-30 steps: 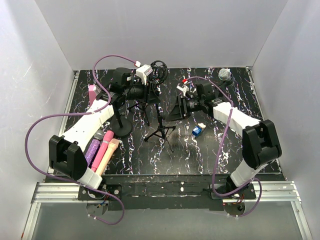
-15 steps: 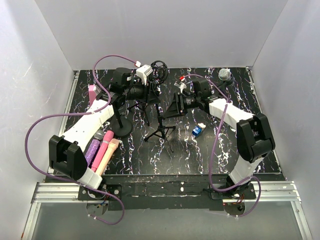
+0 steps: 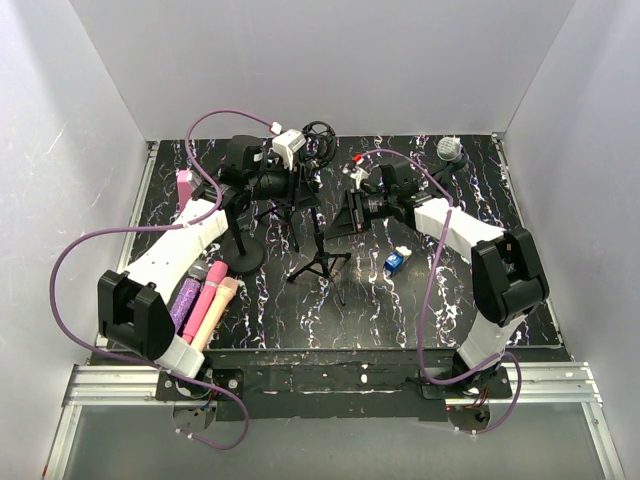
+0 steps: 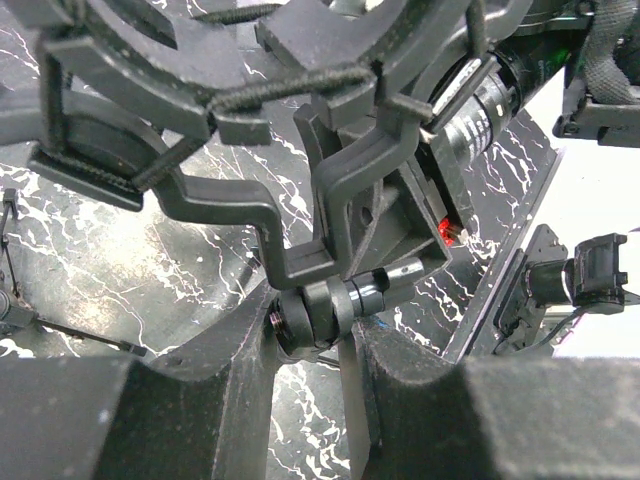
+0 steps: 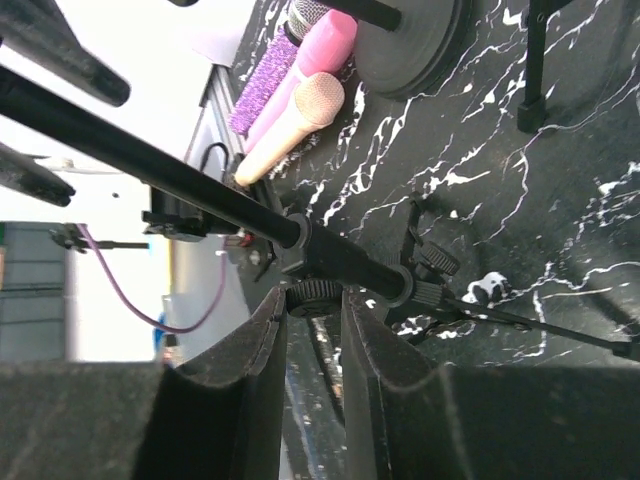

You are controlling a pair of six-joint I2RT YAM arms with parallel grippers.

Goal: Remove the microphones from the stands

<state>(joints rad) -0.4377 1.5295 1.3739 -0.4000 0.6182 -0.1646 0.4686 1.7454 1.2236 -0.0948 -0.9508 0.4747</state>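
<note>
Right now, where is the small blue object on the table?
In the top view, the small blue object lies right of centre, just right of the tripod stand and near the right arm.

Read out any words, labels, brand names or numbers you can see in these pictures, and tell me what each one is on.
None: no text can be read in any view.
The small blue and white object: any print on it is too small to read.
The stand and its shock mount: no lettering shows in the wrist views.
</note>
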